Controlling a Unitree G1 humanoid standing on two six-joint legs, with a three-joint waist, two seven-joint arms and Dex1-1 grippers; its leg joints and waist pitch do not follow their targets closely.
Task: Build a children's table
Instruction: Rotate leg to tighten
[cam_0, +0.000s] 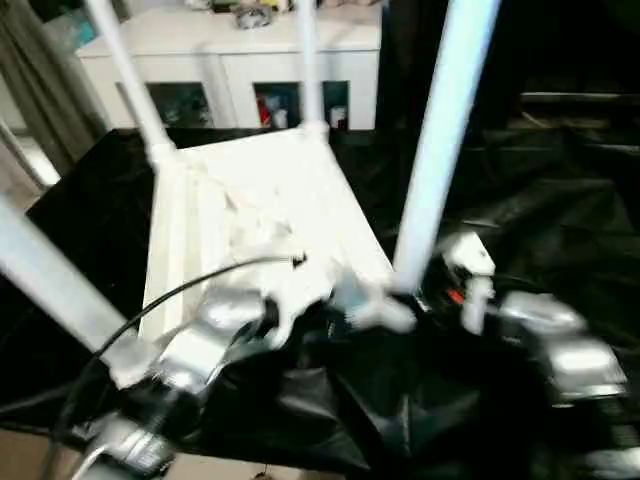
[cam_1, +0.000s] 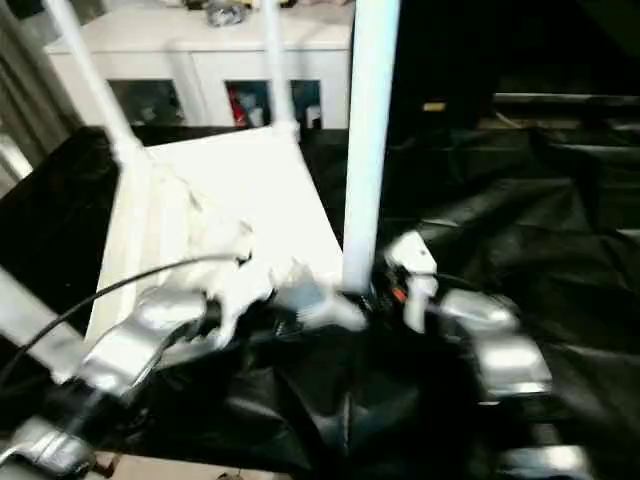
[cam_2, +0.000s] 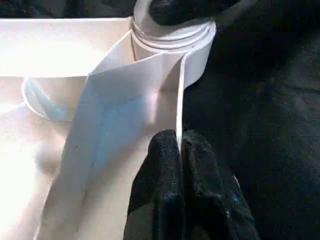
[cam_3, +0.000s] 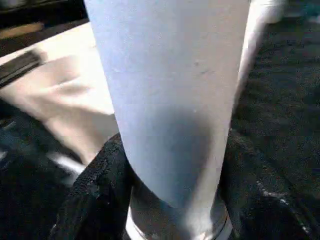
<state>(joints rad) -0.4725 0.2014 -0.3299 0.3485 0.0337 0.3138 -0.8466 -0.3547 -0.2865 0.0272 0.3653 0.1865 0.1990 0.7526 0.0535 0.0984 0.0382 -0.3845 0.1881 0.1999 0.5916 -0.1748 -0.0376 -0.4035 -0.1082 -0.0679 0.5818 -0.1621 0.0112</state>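
Note:
The children's table lies upside down on the black cloth; its white tabletop (cam_0: 260, 190) shows its ribbed underside. Legs stand up from the corners: two at the far corners (cam_0: 125, 70) (cam_0: 308, 60), one at the near left (cam_0: 50, 280) and one at the near right (cam_0: 440, 150). My left gripper (cam_2: 180, 150) is shut on the tabletop's thin rim (cam_2: 179, 100), just short of the near-right corner socket (cam_2: 170, 37). My right gripper (cam_3: 172, 165) is closed around the near-right leg (cam_3: 170, 90) low down, one black finger (cam_3: 100, 180) pressed against each side.
Black cloth (cam_0: 540, 200) covers the work surface, bunched in folds at the front. A white cabinet (cam_0: 230, 50) with glass-fronted shelves stands behind the table. A black cable (cam_0: 170, 295) runs over my left forearm. A grey curtain (cam_0: 40, 70) hangs at the far left.

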